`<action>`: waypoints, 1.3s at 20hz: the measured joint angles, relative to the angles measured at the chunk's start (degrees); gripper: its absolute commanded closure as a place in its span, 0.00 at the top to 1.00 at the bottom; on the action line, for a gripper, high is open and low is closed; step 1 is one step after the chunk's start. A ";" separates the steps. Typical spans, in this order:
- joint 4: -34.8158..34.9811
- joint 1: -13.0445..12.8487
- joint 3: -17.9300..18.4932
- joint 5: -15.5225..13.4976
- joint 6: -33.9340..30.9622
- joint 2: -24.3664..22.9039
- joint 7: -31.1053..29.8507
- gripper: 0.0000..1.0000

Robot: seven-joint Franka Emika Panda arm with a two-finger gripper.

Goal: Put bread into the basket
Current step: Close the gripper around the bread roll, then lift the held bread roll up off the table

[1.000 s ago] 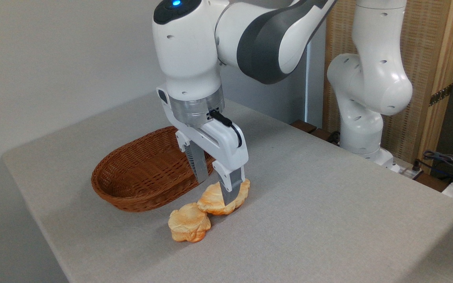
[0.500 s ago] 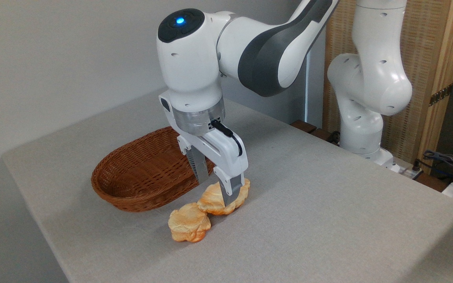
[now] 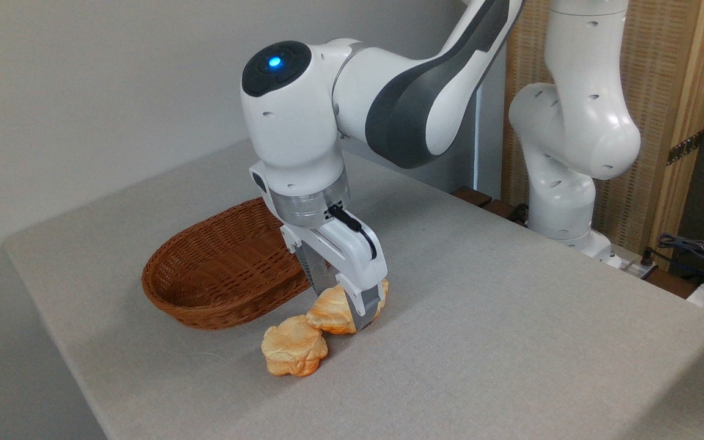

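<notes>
The bread [image 3: 329, 313], a golden-orange ridged pastry, lies on the grey table just right of the brown wicker basket [image 3: 217, 269], whose inside holds nothing. My gripper [image 3: 343, 308] has come down over the bread, one finger on each side of it, and the jaws still stand open around it. The near finger [image 3: 365, 308] covers the bread's right half; the far finger sits behind it, next to the basket's rim.
A smaller round flower-shaped bun [image 3: 294, 353] touches the bread's front-left end. The arm's white base [image 3: 563, 201] stands at the table's back right, with cables [image 3: 703, 253] beyond the right edge. The table's front edge [image 3: 83, 391] is out of view.
The gripper has dropped steadily lower, so its fingers now reach down beside the bread near the table. Bread, bun and basket have not moved.
</notes>
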State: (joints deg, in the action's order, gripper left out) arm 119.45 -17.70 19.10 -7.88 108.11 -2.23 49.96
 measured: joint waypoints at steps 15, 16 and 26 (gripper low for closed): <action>-0.07 0.05 -1.05 0.39 0.06 0.82 0.07 0.39; -0.07 0.07 -1.03 0.64 0.06 0.79 0.08 0.36; -0.22 0.06 -1.03 1.03 0.06 -0.64 0.46 0.35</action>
State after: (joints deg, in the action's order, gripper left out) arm 119.23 -17.64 18.07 -6.85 108.17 -2.87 50.43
